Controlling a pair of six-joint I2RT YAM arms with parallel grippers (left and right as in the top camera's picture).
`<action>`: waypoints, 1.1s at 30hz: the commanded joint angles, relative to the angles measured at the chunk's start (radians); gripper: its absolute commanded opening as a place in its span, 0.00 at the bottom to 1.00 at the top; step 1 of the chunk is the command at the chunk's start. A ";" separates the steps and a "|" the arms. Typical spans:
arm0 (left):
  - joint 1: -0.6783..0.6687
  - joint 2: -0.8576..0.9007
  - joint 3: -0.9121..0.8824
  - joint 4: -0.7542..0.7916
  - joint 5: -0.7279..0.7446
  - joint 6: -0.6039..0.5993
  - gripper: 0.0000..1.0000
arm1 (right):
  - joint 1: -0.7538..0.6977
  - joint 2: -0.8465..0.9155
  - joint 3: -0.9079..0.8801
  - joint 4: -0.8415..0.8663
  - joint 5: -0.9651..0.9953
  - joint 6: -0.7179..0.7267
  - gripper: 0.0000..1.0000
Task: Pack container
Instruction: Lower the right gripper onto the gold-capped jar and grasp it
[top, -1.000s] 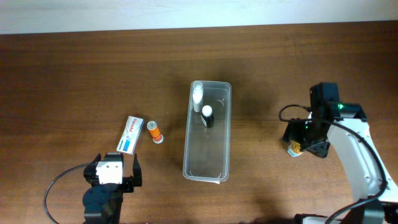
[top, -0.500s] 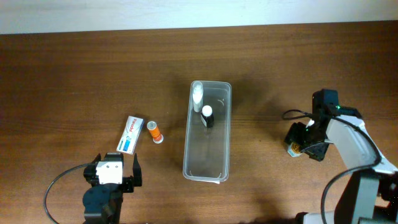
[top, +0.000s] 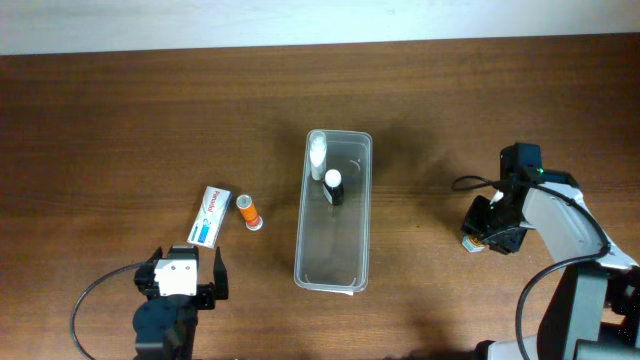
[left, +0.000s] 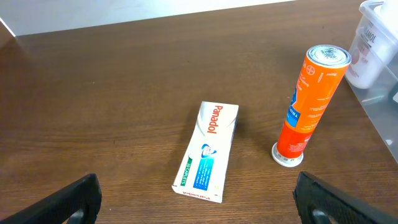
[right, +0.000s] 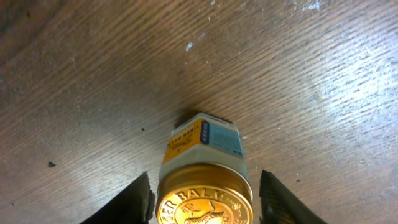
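Observation:
The container (top: 303, 220), a long clear plastic bin, lies mid-table and holds a white bottle (top: 318, 152) and a black bottle with a white cap (top: 333, 186). Its corner shows in the left wrist view (left: 380, 99). My right gripper (top: 487, 230) is down at the table on the right, its fingers open on either side of a small gold-lidded balm jar (right: 205, 163), with a thin gap on each side (right: 205, 202). My left gripper (top: 185, 272) is open and empty near the front edge (left: 199, 199), short of a Panadol box (left: 207, 152) and an orange tube (left: 309, 102).
In the overhead view the Panadol box (top: 213, 216) lies flat and the orange tube (top: 249, 212) stands just right of it, both left of the container. The balm jar (top: 470, 243) sits well right of the container. A cable runs beside each arm.
The right gripper has dropped lower and shifted slightly, closing in around the balm jar. The left arm and the items on the table have not moved.

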 joint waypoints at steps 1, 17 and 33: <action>0.006 -0.009 -0.004 0.002 0.011 0.019 1.00 | -0.008 0.006 -0.008 0.010 -0.005 0.005 0.47; 0.006 -0.009 -0.004 0.002 0.011 0.019 0.99 | -0.008 0.034 -0.008 0.030 -0.001 0.005 0.47; 0.006 -0.009 -0.004 0.002 0.010 0.019 0.99 | 0.013 -0.025 0.129 -0.140 -0.005 0.003 0.36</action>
